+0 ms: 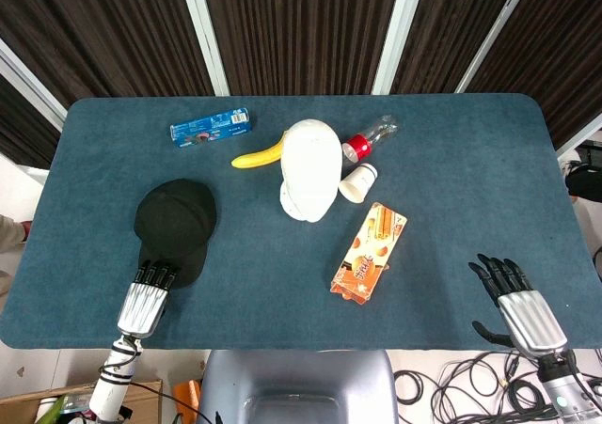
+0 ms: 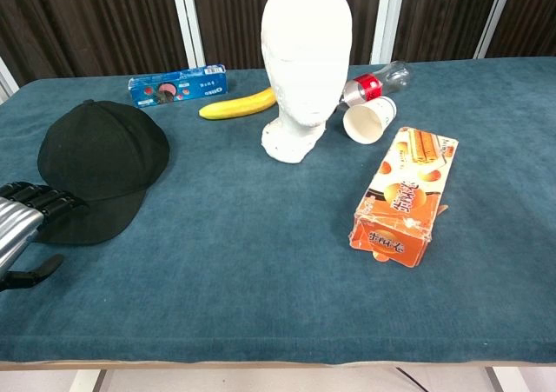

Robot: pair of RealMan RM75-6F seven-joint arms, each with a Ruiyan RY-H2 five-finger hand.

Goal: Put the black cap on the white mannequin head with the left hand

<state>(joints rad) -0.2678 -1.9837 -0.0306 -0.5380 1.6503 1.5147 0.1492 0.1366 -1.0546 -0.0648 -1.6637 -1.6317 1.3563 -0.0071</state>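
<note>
The black cap lies on the left part of the blue table, brim toward the front edge. Upright near the table's middle stands the white mannequin head, to the right of the cap and further back. My left hand is at the cap's near edge; its fingertips rest on top of the brim, and the thumb sticks out below, apart from the cap. Far off at the front right, my right hand hovers with fingers spread and nothing in it.
Behind the cap lies a blue cookie pack. A banana, a plastic bottle and a tipped paper cup crowd the mannequin head. An orange snack box lies in front of it to the right.
</note>
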